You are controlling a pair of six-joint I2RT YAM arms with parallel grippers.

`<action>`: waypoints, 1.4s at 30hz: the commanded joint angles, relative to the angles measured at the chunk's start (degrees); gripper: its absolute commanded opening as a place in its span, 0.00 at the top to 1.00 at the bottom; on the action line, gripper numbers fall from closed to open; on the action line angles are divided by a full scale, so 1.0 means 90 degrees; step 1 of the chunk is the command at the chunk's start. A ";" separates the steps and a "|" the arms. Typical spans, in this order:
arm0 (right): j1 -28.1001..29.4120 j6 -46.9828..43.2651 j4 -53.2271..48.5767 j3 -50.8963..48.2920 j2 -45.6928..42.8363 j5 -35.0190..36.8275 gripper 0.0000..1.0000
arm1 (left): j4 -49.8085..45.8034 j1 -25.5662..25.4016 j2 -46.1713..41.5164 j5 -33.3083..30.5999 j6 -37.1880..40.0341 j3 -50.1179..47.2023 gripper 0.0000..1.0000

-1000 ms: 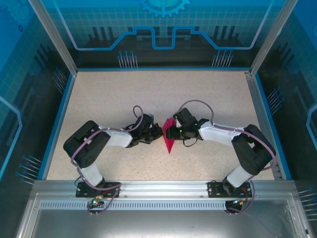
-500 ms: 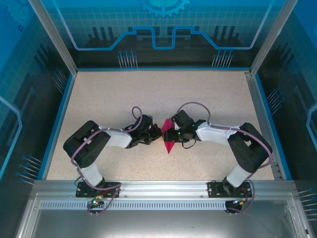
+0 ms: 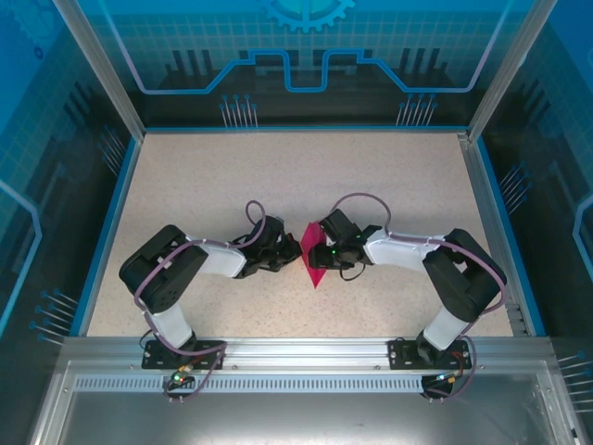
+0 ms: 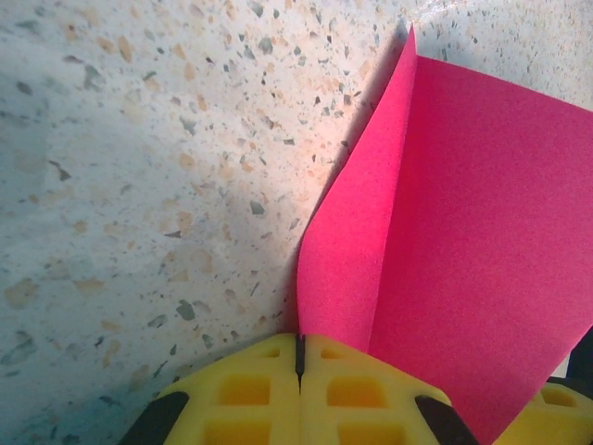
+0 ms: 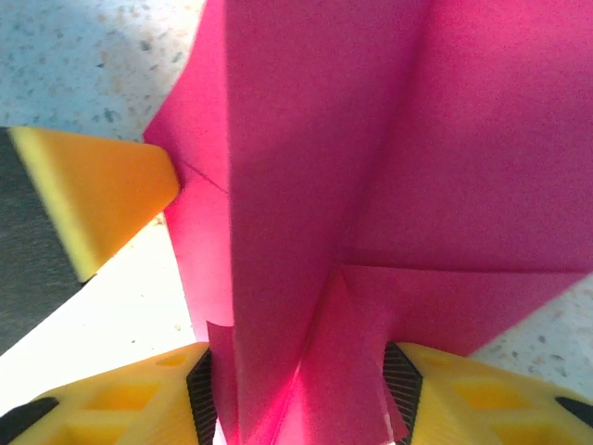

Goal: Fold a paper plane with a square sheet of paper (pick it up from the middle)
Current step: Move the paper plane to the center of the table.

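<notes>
The square sheet of paper (image 3: 316,272) is partly folded into a magenta, pointed shape that stands on edge at the table's centre, between both grippers. My left gripper (image 3: 295,251) is shut on one flap; in the left wrist view its yellow jaws (image 4: 299,350) meet with the paper (image 4: 463,241) rising from the seam. My right gripper (image 3: 317,250) faces it from the right. In the right wrist view its jaws (image 5: 301,394) stand apart with loose folded layers of paper (image 5: 371,167) between the pads. The left gripper's fingertip (image 5: 97,190) touches the sheet at the left.
The speckled beige table (image 3: 232,176) is bounded by a blue rim (image 3: 111,213) and clear enclosure walls. An aluminium rail (image 3: 296,348) with both arm bases runs along the near edge. Both forearms lie low across the middle of the table.
My right gripper has shifted only a little, and the paper between the grippers looks about as wide as before. The left arm has held still.
</notes>
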 commanded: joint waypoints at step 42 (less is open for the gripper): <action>0.1119 0.1319 -0.1464 0.1188 0.0592 0.2195 0.97 | -0.0330 0.0499 -0.0966 0.0065 0.0089 -0.0425 0.73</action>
